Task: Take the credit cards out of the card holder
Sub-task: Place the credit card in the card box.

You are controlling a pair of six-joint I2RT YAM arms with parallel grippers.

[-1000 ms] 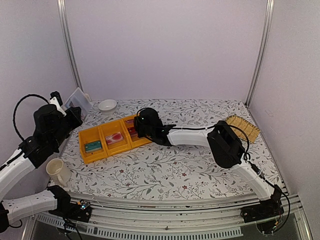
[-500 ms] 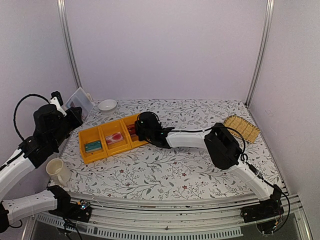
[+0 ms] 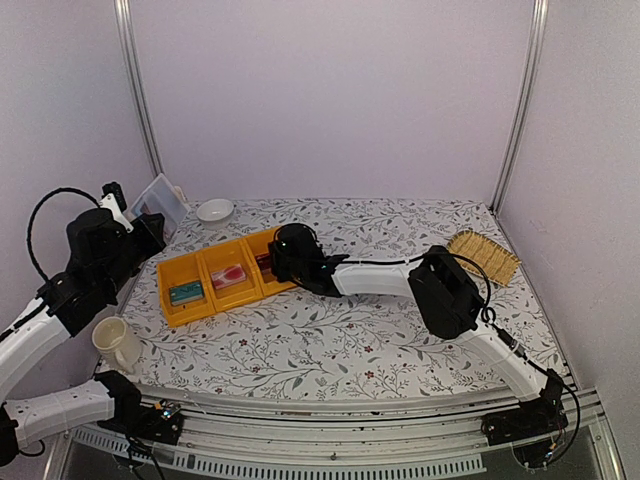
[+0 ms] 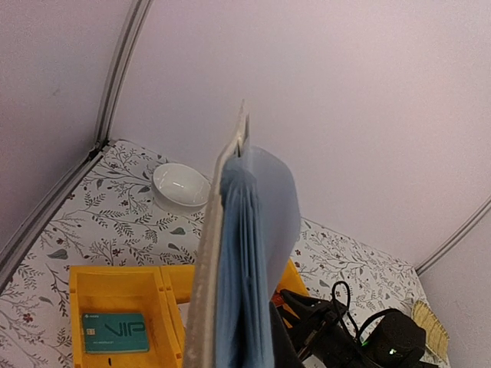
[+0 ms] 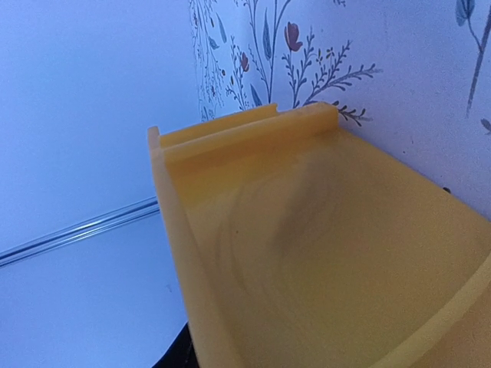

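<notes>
My left gripper (image 3: 142, 216) is raised at the far left and shut on the card holder (image 3: 157, 196). In the left wrist view the card holder (image 4: 249, 245) stands edge-on, with pale blue leaves and a whitish cover. A teal card (image 3: 186, 293) lies in the left yellow bin, and it also shows in the left wrist view (image 4: 113, 332). A pink card (image 3: 232, 275) lies in the middle bin and a red card (image 3: 262, 263) in the right bin. My right gripper (image 3: 284, 254) is low over the right bin. Its fingers are hidden, and the yellow bin wall (image 5: 322, 253) takes up about half of its wrist view.
The yellow bins (image 3: 200, 262) sit at the table's left middle. A white bowl (image 3: 215, 210) stands behind them, a cream mug (image 3: 118, 343) at the front left, and a woven straw basket (image 3: 486, 255) at the far right.
My right gripper has edged a little lower over the right bin. The left arm and the card holder have not moved.
</notes>
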